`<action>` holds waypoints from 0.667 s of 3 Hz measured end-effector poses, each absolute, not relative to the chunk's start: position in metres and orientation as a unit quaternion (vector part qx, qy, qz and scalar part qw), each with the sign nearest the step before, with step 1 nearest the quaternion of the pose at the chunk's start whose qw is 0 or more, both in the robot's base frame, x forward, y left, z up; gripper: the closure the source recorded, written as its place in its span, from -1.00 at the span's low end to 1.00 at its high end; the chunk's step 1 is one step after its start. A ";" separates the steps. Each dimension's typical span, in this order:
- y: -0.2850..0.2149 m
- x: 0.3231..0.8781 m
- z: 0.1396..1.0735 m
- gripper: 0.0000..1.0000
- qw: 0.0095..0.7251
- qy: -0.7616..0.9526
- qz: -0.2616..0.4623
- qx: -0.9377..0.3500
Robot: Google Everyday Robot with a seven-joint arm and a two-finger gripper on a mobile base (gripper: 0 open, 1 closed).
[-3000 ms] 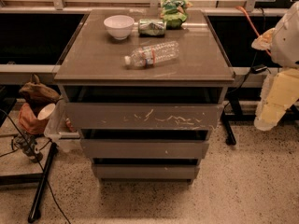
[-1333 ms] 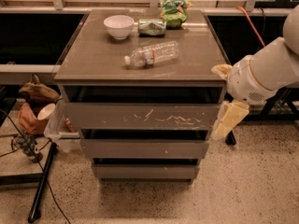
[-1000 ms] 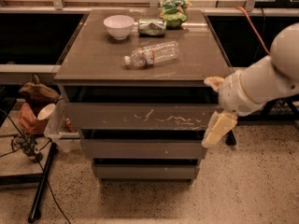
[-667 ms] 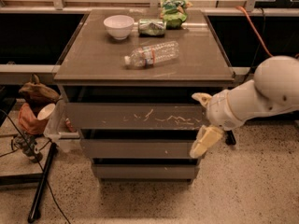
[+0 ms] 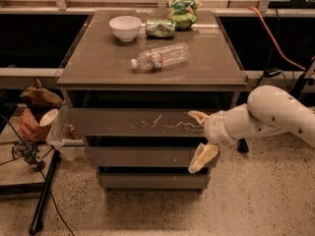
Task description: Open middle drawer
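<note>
Grey-brown middle drawer of three has one spread pincer at its right end.

The arm reaches in from the right, and its gripper sits at the right end of the drawer fronts with its fingers spread wide. The upper finger lies over the scratched top drawer. The lower finger is in front of the right end of the middle drawer; I can't tell if it touches. The bottom drawer is below. On the cabinet top are a white bowl, a can, a green bag and a plastic bottle lying on its side.
</note>
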State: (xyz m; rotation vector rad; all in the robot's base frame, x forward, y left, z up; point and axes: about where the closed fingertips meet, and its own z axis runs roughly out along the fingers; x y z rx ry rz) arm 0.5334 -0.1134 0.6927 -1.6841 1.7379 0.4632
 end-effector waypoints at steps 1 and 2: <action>-0.103 0.532 0.653 -1.00 0.336 0.685 0.206 -0.613; -0.090 0.528 0.586 -1.00 0.342 0.716 0.239 -0.559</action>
